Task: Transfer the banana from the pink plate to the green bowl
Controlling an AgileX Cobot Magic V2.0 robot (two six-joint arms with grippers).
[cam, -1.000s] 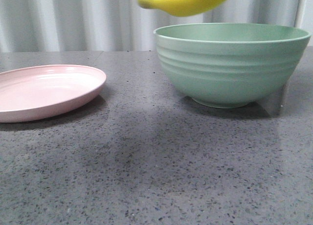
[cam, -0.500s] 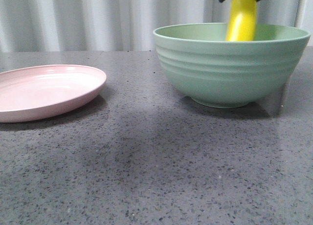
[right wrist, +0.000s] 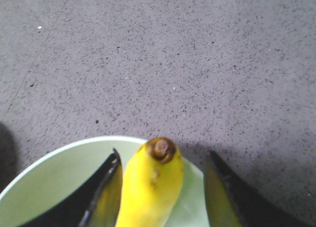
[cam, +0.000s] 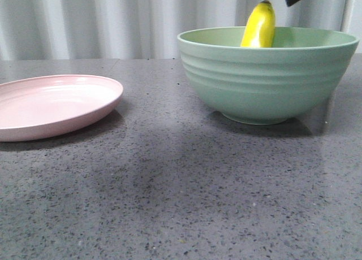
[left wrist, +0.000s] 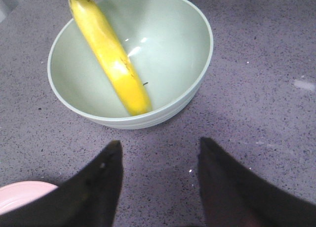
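Released since half a second ago, the banana now stands free in the green bowl, no longer pinched at its top, and has tipped to a lean.

Nearest the viewer, the grey speckled surface is bare stone. On it at the left sits the pink plate, holding nothing. The left claw hangs over the surface just short of the bowl, its fingers spread wide and holding nothing.

Farther back on the right, the bowl stands upright, well apart from the plate. The banana rests inside it, lower end down on the inner wall, dark tip raised above the rim. The right claw sits above that tip, fingers parted either side of the fruit; it appears clear of the skin, though contact cannot be ruled out.
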